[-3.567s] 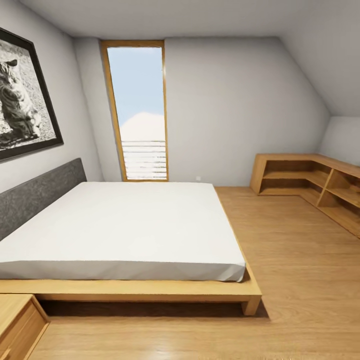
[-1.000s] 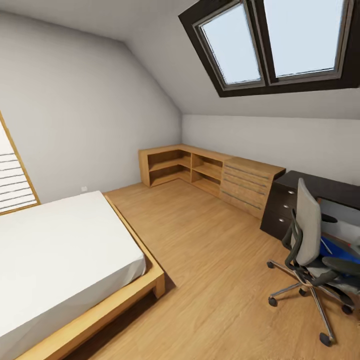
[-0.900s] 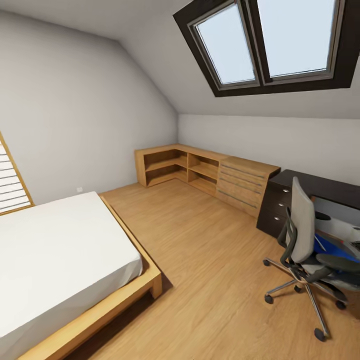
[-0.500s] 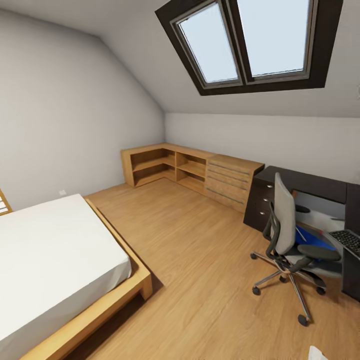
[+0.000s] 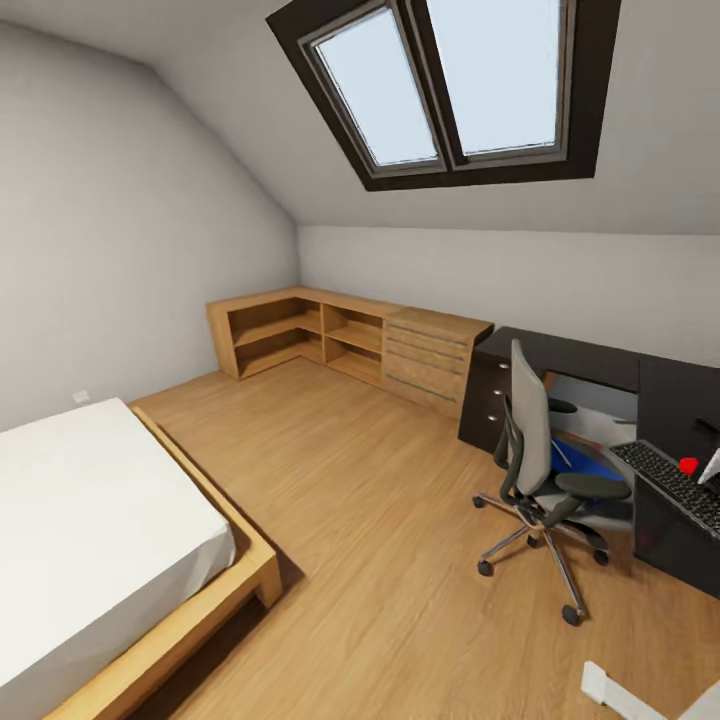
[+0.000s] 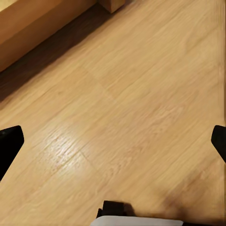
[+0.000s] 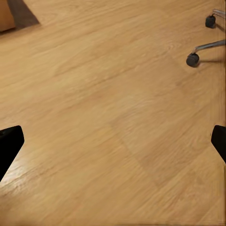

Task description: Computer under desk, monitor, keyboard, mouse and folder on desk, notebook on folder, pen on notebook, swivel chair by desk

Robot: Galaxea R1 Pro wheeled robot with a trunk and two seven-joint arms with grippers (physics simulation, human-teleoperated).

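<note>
Now drive toward the swivel chair — blue folder on its seat — stopping short of its casters; both grippers' fingers spread wide, empty.

A wide stretch of bare wooden floor lies open at 12 o'clock. The bed blocks 10 to 11 o'clock. At 1 o'clock the swivel chair stands against the desk, crowding its front edge. Low wooden shelves line the wall at 12.

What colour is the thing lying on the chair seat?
Bright blue folder, clearest in the head view.
</note>
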